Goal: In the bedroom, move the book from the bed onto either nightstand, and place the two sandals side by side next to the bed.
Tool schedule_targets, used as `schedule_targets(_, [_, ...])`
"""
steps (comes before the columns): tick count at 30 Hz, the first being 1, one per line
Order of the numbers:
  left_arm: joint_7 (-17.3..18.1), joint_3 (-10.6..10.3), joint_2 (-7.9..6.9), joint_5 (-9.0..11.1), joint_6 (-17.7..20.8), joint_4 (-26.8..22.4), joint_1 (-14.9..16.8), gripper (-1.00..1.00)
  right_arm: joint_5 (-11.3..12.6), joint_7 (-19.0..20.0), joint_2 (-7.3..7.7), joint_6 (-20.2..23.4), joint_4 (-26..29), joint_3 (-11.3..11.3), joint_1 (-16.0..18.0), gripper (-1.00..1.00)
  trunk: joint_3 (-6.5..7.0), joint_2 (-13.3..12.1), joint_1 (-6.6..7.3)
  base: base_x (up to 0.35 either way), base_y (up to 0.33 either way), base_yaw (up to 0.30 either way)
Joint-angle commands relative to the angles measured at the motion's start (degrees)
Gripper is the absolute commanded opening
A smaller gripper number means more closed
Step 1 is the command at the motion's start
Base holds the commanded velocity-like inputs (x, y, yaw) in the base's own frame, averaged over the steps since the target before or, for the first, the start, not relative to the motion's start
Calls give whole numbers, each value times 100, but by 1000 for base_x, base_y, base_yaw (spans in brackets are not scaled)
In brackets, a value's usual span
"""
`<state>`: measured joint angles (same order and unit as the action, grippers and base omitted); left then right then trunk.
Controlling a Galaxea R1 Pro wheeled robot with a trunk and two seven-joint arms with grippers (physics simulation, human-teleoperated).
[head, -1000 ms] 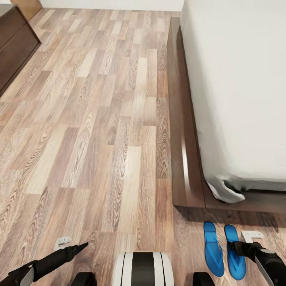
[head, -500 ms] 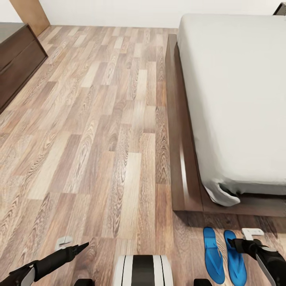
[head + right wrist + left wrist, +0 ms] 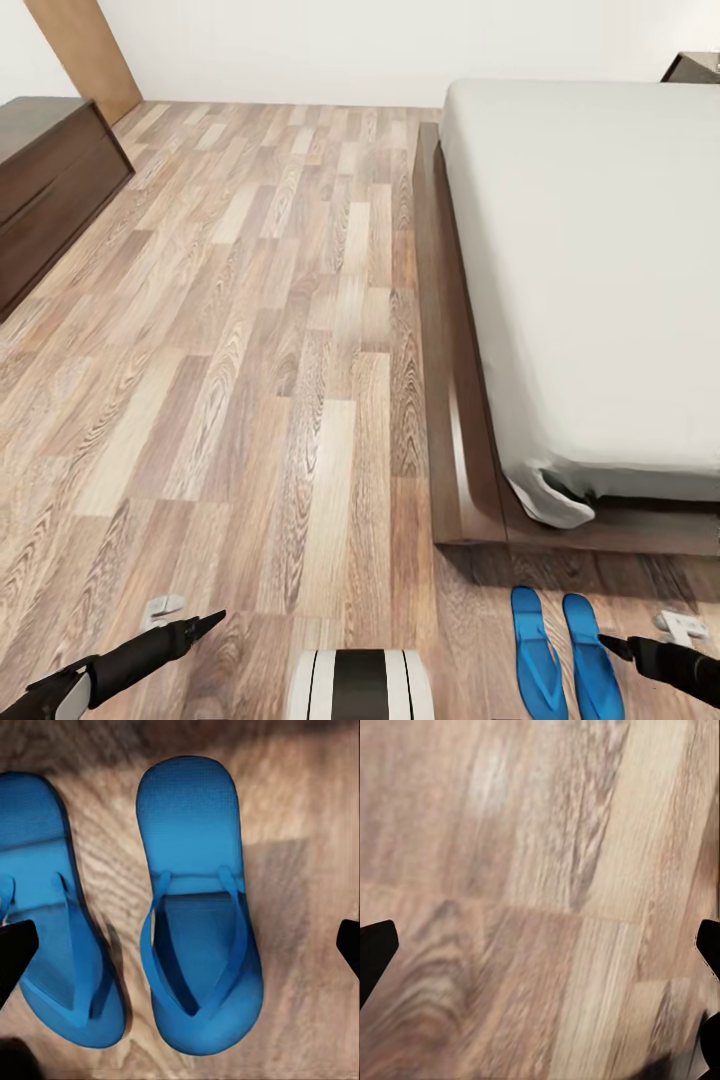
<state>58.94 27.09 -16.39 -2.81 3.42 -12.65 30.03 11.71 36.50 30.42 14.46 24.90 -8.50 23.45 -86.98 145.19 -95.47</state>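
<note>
The two blue sandals (image 3: 535, 652) (image 3: 590, 655) lie side by side on the wood floor, just off the foot corner of the bed (image 3: 600, 280). My right gripper (image 3: 645, 636) hovers open a little to their right. In the right wrist view one sandal (image 3: 196, 907) lies between its spread fingers, the other sandal (image 3: 52, 915) beside it. My left gripper (image 3: 190, 612) is open over bare floor; its wrist view shows the left gripper (image 3: 540, 952) above planks. The book is not on the visible mattress. A dark furniture corner (image 3: 694, 67) past the bed may be the nightstand.
A long low dark-brown bench (image 3: 45, 185) stands along the left wall, with a tan wooden panel (image 3: 85, 50) behind it. Wide wood floor (image 3: 250, 330) runs between bench and bed frame (image 3: 450, 400). My white base (image 3: 360, 685) is at the bottom middle.
The head camera has tilted up, showing more of the bed and the far wall. My right gripper has drawn off to the right of the sandals. The left arm has not moved.
</note>
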Motion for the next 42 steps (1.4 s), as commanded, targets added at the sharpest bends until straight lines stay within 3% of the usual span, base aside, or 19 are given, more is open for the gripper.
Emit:
schedule_targets(1, [28,42,22,-29,36,-1,3,100,66,196,12,44,-177,-20,2,100,20,0,3,0,0,0])
schedule_targets(8, [9,43,47,-29,33,87,3,100,164,1117,32,-29,-1051,-20,1,100,175,-10,21,0,0,0])
schedule_targets(10, [-55,42,45,-39,-62,338,3,100,250,1291,33,-396,-1397,-20,1,100,219,-12,26,0,0,0])
schedule_targets(13, [-120,34,47,-43,-326,499,3,100,344,1347,34,-884,-1719,-20,1,100,286,-16,34,0,0,0])
schedule_targets(20, [-419,-7,101,-51,-561,681,3,100,548,1352,27,-1235,-1943,-15,1,100,441,-26,52,0,0,0])
schedule_targets(36, [-497,-11,127,-47,-570,693,2,100,561,1325,25,-1366,-1956,-13,1,100,795,-47,93,0,0,0])
schedule_targets(42, [-347,68,97,22,-444,638,-15,100,599,1479,115,-1287,-1762,37,-80,100,794,-47,94,0,0,0])
